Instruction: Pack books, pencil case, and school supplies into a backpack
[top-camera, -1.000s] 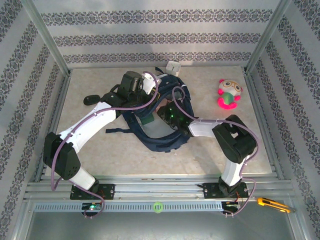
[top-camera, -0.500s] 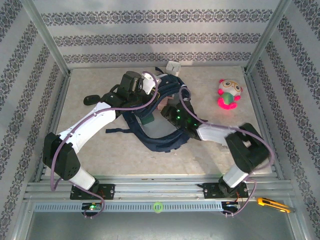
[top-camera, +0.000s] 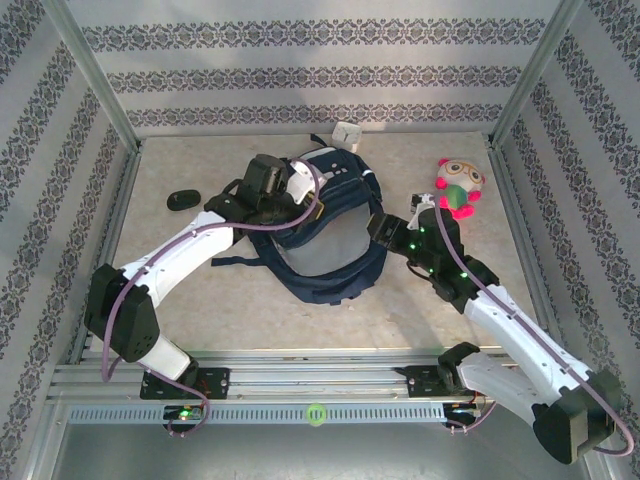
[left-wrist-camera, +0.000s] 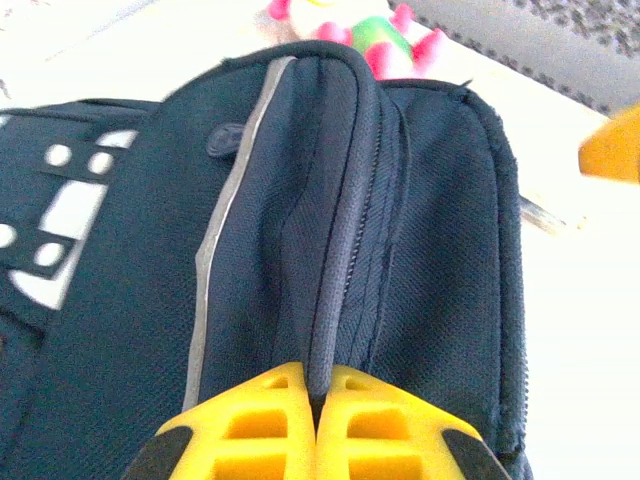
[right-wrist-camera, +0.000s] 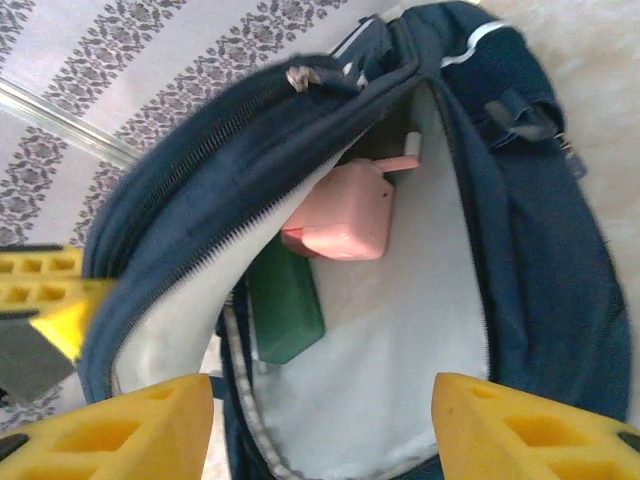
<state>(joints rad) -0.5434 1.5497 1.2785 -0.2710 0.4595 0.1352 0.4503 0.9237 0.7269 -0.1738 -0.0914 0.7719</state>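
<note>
The left gripper (left-wrist-camera: 318, 388) has its yellow jaws pressed together on a raised fold of zipper edge on the large navy-blue fabric backpack (top-camera: 355, 195). The fabric is pinched tight between the two pads, so that the flap is lifted off the pale table (top-camera: 250, 310). In the overhead view this gripper sits at the upper left rim of the bag. The bag lies near the middle of the table with its mouth open and a light grey lining showing. The right gripper (right-wrist-camera: 320, 430) hangs just beside the backpack's right side. Its yellow fingers (right-wrist-camera: 120, 430) are spread wide apart and nothing is held between them or touching them. Its wrist camera looks straight into the opening. A small pale-pink boxy pencil sharpener (right-wrist-camera: 345, 215) lies inside against the lining. A flat dark green book (right-wrist-camera: 287, 305) lies just below it, partly tucked under the lifted navy flap. A pink-and-green plush toy (top-camera: 458, 188) sits on the table to the right of the bag, and a black oval object (top-camera: 183, 199) lies to its left.
</note>
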